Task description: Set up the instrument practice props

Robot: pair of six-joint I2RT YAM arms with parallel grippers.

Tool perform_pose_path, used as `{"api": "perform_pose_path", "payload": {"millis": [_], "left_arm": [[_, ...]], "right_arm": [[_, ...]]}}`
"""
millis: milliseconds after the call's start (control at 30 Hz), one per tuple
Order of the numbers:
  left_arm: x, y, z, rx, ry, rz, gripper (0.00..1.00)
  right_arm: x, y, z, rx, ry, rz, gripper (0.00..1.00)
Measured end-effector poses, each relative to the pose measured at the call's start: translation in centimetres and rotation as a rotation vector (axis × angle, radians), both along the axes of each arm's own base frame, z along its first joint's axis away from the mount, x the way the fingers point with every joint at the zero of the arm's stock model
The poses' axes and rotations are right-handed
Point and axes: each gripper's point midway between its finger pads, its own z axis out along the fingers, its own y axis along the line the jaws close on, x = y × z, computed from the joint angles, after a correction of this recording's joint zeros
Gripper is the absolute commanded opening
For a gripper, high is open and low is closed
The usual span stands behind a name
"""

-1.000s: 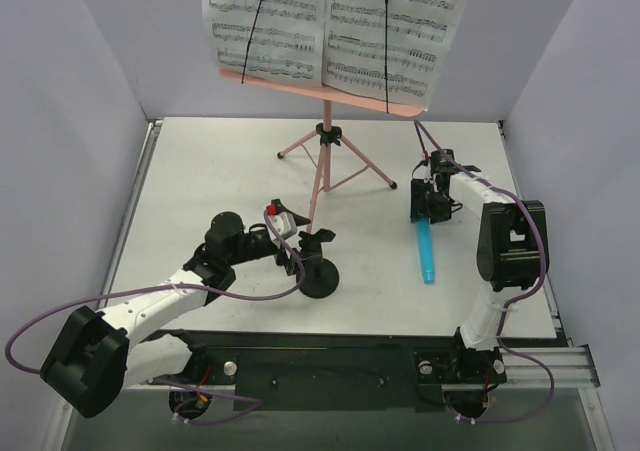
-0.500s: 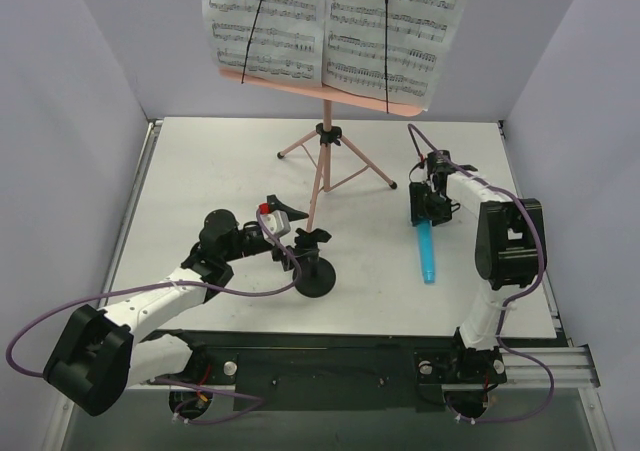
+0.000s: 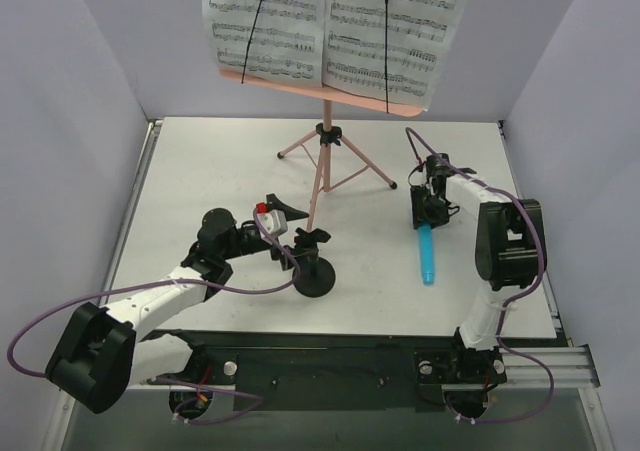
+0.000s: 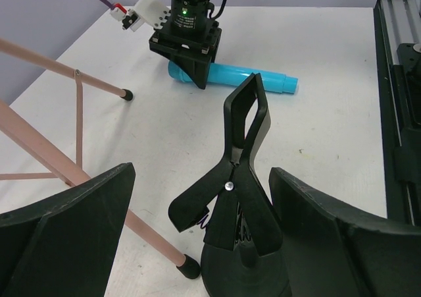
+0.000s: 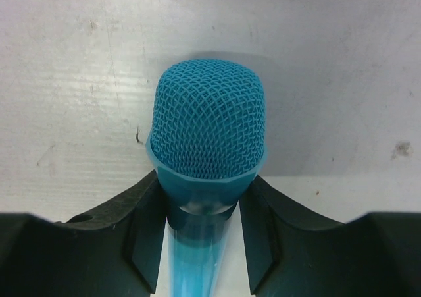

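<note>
right gripper [image 5: 202, 201] clamped on blue microphone [image 5: 209, 122] just below its head; it lay flat on table [image 3: 215, 161]. left gripper [image 4: 200, 224] jaws spread wide, flanking upright black mic stand [image 4: 245, 132].

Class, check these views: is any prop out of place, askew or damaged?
The microphone lies flat on the table, at the right, not in the mic stand's clip, which is empty. The right gripper straddles it just below the mesh head. The music stand is upright; nothing looks damaged.
</note>
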Motion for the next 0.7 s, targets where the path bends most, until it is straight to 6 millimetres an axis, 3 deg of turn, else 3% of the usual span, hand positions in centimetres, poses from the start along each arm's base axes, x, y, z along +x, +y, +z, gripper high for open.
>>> {"api": "perform_pose_path", "payload": {"millis": [167,367,467,567,700], "left_arm": [[-0.5,0.1,-0.1,0.001,0.002,-0.045,0.94],[-1.0,0.1,-0.7,0.024,-0.002,-0.089,0.94],[-1.0,0.1,-1.1,0.039,0.002,-0.099,0.94],[-0.9,0.0,-1.3,0.044,0.006,-0.104,0.94],[-0.9,0.0,-1.4,0.049,0.009,-0.102,0.94]], "right_arm": [[-1.9,0.3,1.8,0.036,-0.053,-0.054,0.0],[-3.7,3.2,9.6,0.188,-0.36,-0.072,0.0],[-5.5,6.6,12.9,0.273,-0.516,0.039,0.0],[-8.1,9.7,14.0,0.363,-0.606,0.17,0.0],[-11.1,12.2,13.9,0.417,-0.709,0.353,0.0]]}}
